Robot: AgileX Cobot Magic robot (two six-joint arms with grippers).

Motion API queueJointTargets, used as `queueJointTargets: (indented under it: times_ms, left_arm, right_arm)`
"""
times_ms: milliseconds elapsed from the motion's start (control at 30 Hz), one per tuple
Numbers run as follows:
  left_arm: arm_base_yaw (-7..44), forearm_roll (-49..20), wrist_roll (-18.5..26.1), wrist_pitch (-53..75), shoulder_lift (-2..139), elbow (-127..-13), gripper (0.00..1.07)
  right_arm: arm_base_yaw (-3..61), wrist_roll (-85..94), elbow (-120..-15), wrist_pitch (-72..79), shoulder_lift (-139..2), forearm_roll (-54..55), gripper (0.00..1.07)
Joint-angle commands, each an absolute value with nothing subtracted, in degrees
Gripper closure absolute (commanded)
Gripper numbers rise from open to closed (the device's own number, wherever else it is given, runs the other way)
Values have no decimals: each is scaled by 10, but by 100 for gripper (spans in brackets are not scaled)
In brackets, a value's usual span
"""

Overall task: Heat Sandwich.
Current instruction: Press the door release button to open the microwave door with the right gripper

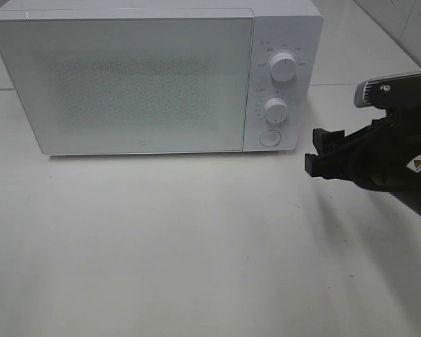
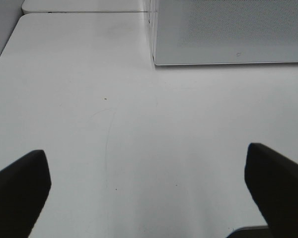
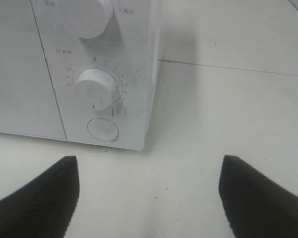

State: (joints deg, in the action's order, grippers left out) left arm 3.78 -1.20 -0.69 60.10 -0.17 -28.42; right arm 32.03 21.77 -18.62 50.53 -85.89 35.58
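The sandwich is out of view. A white microwave [image 1: 126, 77] stands at the back of the table with its door shut. My right gripper [image 1: 314, 151] hovers just right of the microwave's control panel, open with nothing between its fingers. In the right wrist view the gripper [image 3: 149, 198] faces the lower knob [image 3: 95, 88] and the round button [image 3: 102, 130] below it. My left gripper [image 2: 149, 193] shows only in the left wrist view, wide open and empty over bare table, with the microwave's front corner [image 2: 154, 54] ahead of it.
The control panel carries an upper knob [image 1: 284, 68], a lower knob [image 1: 275, 111] and a round button [image 1: 270, 137]. The white table [image 1: 196, 246] stretches in front of the microwave. A seam between table tops [image 3: 228, 67] runs behind the microwave's right side.
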Motion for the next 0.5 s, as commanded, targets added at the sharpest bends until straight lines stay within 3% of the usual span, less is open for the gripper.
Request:
queueJointTargets:
  times_ms: [33, 500]
  left_arm:
    - [36, -14, -7, 594, -13, -282, 6]
    - [36, -14, -7, 594, -13, -282, 6]
  right_arm:
    - [366, 229, -186, 536, -881, 406, 31]
    - [491, 269, -217, 556, -939, 560, 31]
